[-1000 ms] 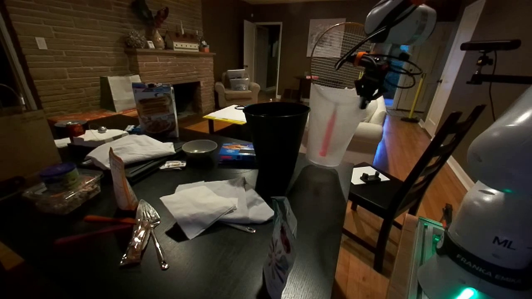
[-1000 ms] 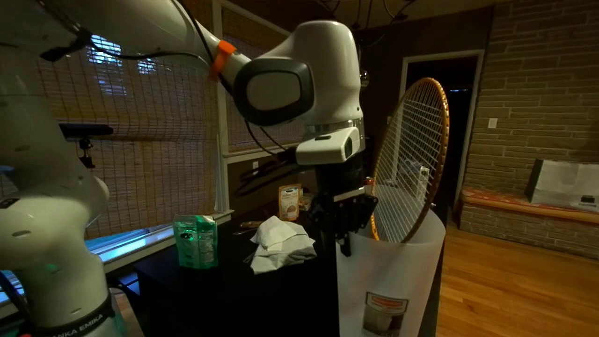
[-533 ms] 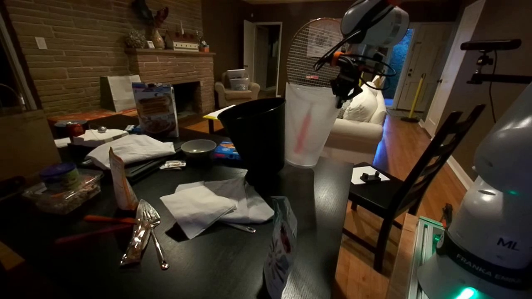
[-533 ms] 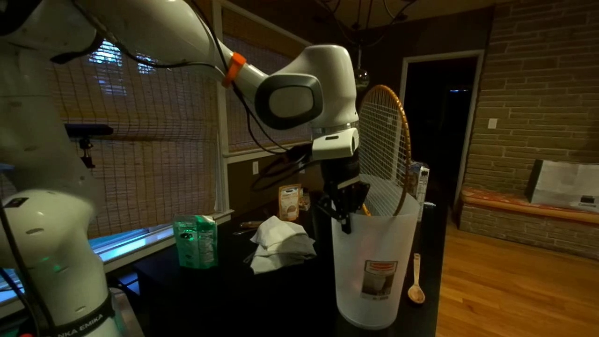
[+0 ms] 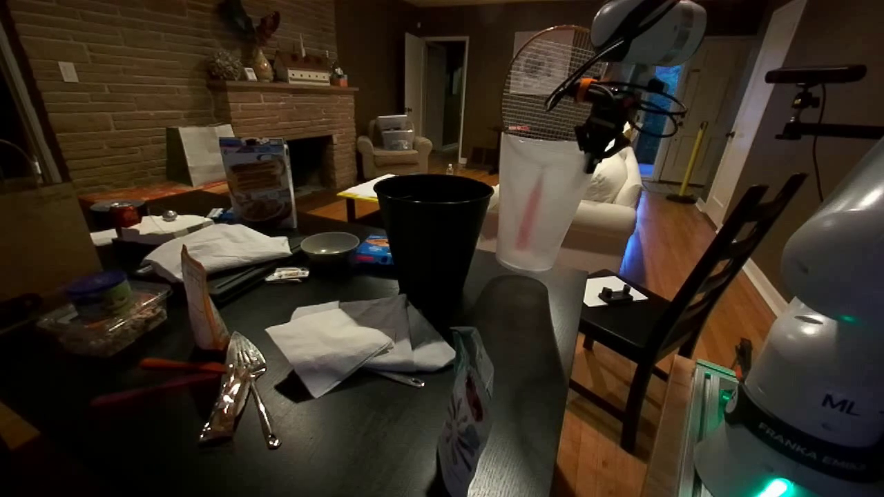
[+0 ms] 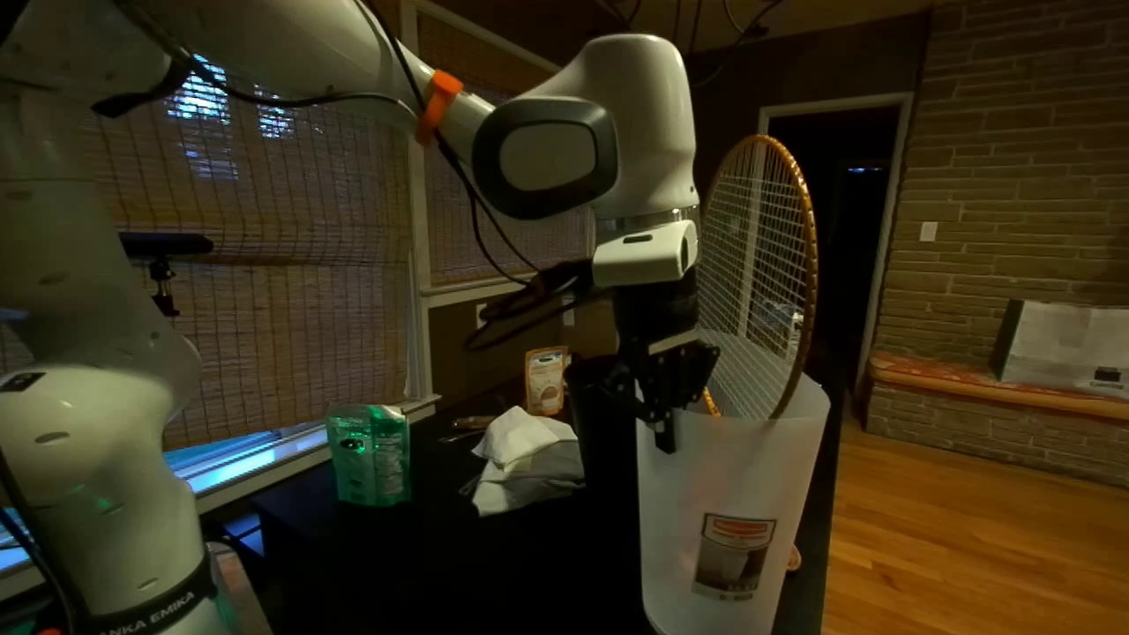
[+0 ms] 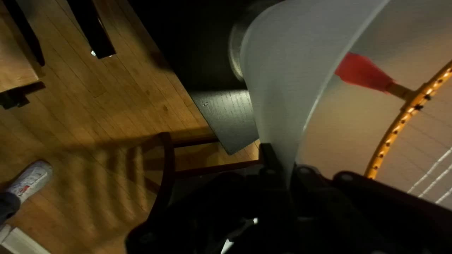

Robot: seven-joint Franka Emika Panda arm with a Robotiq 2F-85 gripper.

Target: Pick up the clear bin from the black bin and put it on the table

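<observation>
The clear bin [image 5: 542, 221] is a tall translucent wastebasket hanging roughly upright by its rim over the far right end of the dark table [image 5: 359, 435]. A racket [image 6: 767, 273] stands in it, its red handle showing through the wall. My gripper [image 5: 592, 162] is shut on the bin's rim; in the wrist view the jaws [image 7: 284, 158] pinch the bin wall. Whether the bin's base touches the tabletop cannot be told. The black bin [image 5: 435, 241] stands upright on the table, beside and apart from the clear bin; it is partly hidden behind my gripper in an exterior view [image 6: 591, 388].
White cloths [image 5: 345, 345], a bowl [image 5: 330, 245], a blue box [image 5: 375, 250] and a standing pouch [image 5: 467, 414] are on the table. A dark chair [image 5: 663, 324] stands by its right edge. A spoon end [image 6: 794, 557] shows behind the clear bin.
The clear bin moved left and down, then back right and up with my gripper, held throughout. The black bin tilted half a second ago and is upright again, slightly left of before.
</observation>
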